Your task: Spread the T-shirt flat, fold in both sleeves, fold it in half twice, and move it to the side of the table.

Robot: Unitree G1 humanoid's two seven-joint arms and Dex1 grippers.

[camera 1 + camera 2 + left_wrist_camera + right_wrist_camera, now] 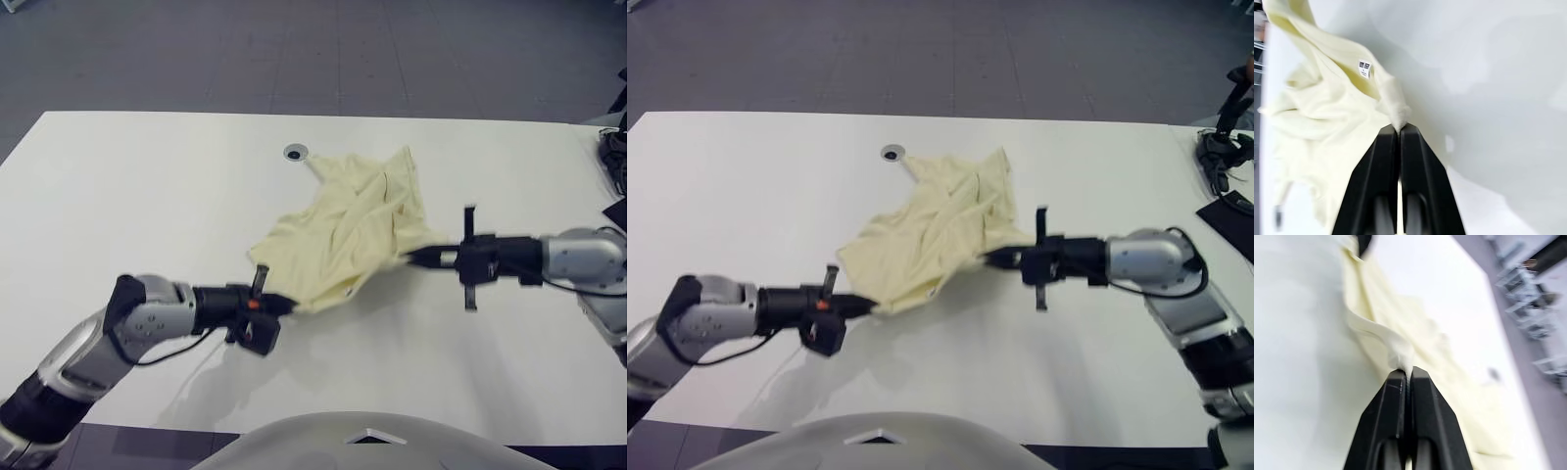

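A pale yellow T-shirt (pixel 348 230) lies crumpled in the middle of the white table (pixel 118 196), bunched into folds. My left gripper (pixel 287 305) is shut on the T-shirt's near corner at the front left; the wrist view shows cloth (pixel 1396 110) pinched between the black fingertips (pixel 1386 139), beside a small label (pixel 1364 68). My right gripper (pixel 411 258) is shut on the T-shirt's right edge; a drawn-up bit of fabric (pixel 1400 355) sits pinched between its fingertips (pixel 1422 379). The T-shirt (pixel 931 230) stretches between both grippers.
A round metal grommet (pixel 295 152) sits in the table just beyond the shirt's far left corner. Black cables and gear (pixel 1220 162) lie at the table's far right edge. White table surface extends on the left, right and front.
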